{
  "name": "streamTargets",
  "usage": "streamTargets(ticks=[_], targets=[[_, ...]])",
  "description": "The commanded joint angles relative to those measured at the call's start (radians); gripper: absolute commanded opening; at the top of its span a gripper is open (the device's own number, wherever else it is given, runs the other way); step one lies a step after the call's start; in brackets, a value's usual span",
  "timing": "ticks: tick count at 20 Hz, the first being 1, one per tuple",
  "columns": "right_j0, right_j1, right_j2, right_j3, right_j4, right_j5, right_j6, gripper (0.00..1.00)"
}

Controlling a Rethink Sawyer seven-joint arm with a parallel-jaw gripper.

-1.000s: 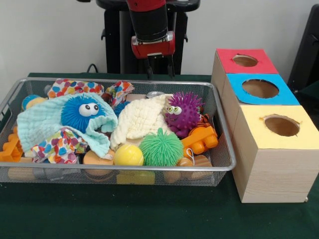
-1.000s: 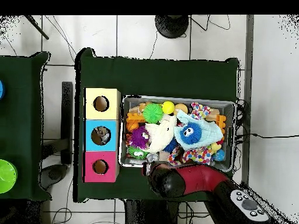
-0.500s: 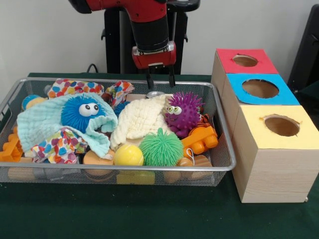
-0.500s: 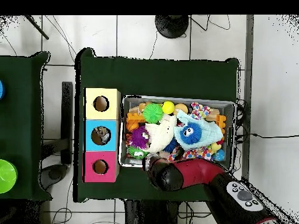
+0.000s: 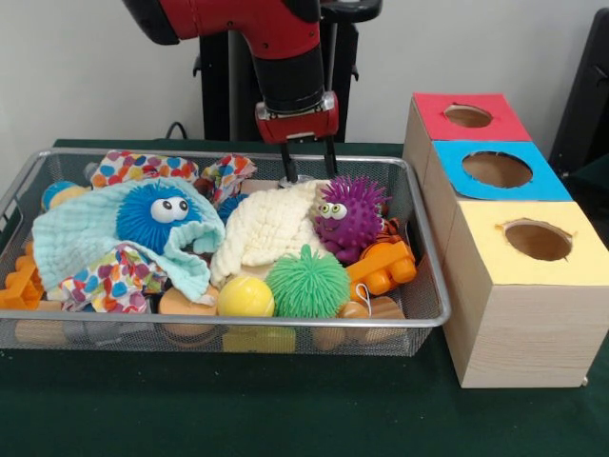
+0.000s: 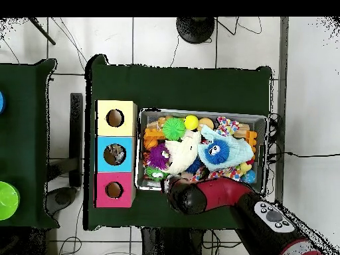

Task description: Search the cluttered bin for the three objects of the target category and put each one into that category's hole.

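Observation:
A wire mesh bin [image 5: 426, 286] holds a jumble of toys and cloths. My gripper [image 5: 309, 171] hangs open at the bin's far side, fingertips [image 5: 288, 169] just above the cream cloth [image 5: 266, 228] and beside the purple spiky toy [image 5: 350, 214]. Nothing shows between the fingers. Also in the bin are a blue spiky ball with eyes [image 5: 157, 211], a green spiky ball [image 5: 306, 283], a yellow ball [image 5: 245, 296] and an orange block [image 5: 383, 268]. In the overhead view the arm's wrist [image 6: 182, 198] covers the gripper at the bin [image 6: 260, 119] edge.
Three wooden boxes with holes stand beside the bin: red [image 5: 468, 116], blue [image 5: 497, 169] and yellow [image 5: 538, 240]. In the overhead view something greyish lies in the blue box's hole [image 6: 115, 154]. A pale blue cloth [image 5: 76, 238] and spotted cloths [image 5: 133, 169] cover other toys.
The gripper has come down in the front view, into the bin's far side. The small silver thing behind the cream cloth is now partly hidden by the fingers.

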Motion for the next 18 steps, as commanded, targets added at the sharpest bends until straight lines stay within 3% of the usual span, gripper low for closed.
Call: streamTargets(ticks=[1,10,18], targets=[[-0.005,0.050,0.043,-0.134,-0.070,-0.003,-0.067,1.00],[-0.028,0.090,0.052,-0.146,-0.096,-0.029,-0.084,1.00],[-0.075,0.074,0.070,-0.105,-0.115,-0.016,-0.109,1.00]])
